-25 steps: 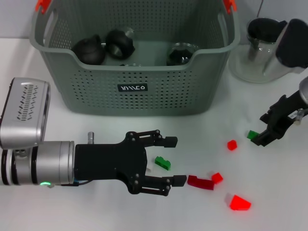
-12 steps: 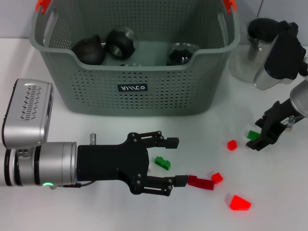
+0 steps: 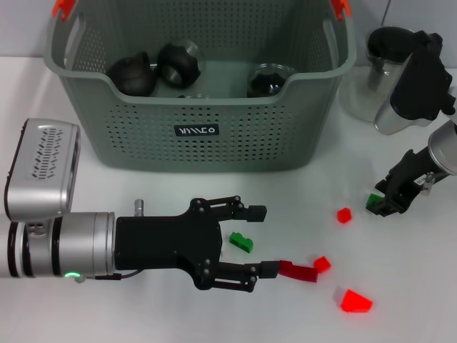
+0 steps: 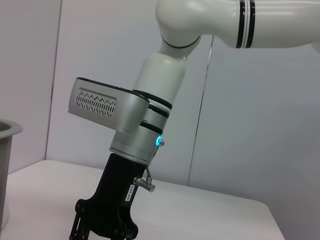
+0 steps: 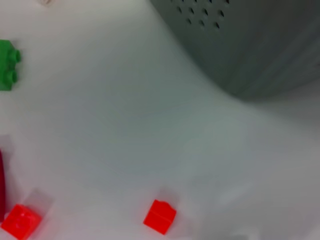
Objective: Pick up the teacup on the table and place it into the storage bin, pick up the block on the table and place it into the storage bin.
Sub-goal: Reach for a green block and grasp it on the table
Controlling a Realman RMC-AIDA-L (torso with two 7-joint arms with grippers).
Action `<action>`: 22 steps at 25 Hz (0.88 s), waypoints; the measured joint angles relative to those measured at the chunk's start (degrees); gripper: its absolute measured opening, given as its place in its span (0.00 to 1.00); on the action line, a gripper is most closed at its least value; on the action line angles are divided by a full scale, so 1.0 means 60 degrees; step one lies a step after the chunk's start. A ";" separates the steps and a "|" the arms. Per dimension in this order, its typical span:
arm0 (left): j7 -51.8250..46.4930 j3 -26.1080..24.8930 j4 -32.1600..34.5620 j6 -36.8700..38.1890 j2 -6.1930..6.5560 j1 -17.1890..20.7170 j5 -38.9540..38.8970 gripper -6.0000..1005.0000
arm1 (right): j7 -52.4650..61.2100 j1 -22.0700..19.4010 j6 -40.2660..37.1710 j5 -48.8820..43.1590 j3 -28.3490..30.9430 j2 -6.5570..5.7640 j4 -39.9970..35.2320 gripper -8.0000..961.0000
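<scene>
Right now the left gripper (image 3: 258, 240) hovers over the table (image 3: 143, 182) with fingers spread, a green block (image 3: 241, 242) on the table well below them. Right gripper (image 3: 384, 202) is closing on another green block (image 3: 373, 201), well right of the storage bin (image 3: 200, 128).

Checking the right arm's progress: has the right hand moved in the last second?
Yes. The right hand has drawn in over the green block, slightly closer to the small red block.

The left claw (image 3: 255, 241) is wide open over the table (image 3: 400, 300), with a green block (image 3: 241, 242) on the table well below its fingers. The right claw (image 3: 382, 201) touches another green block (image 3: 373, 201).
</scene>
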 joint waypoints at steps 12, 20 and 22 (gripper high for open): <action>0.0001 -0.0015 -0.0001 0.0003 0.0013 0.0070 -0.0012 0.83 | 0.0010 -0.0043 0.0104 0.0024 0.0017 0.0006 -0.0012 0.31; 0.0002 -0.0074 -0.0011 0.0001 0.0015 0.0071 -0.0014 0.83 | -0.0013 -0.0050 0.0091 0.0008 0.0014 0.0005 -0.0014 0.32; 0.0002 -0.0127 -0.0013 0.0018 0.0015 0.0071 -0.0014 0.83 | -0.0013 -0.0051 0.0100 0.0000 0.0014 0.0005 0.0014 0.32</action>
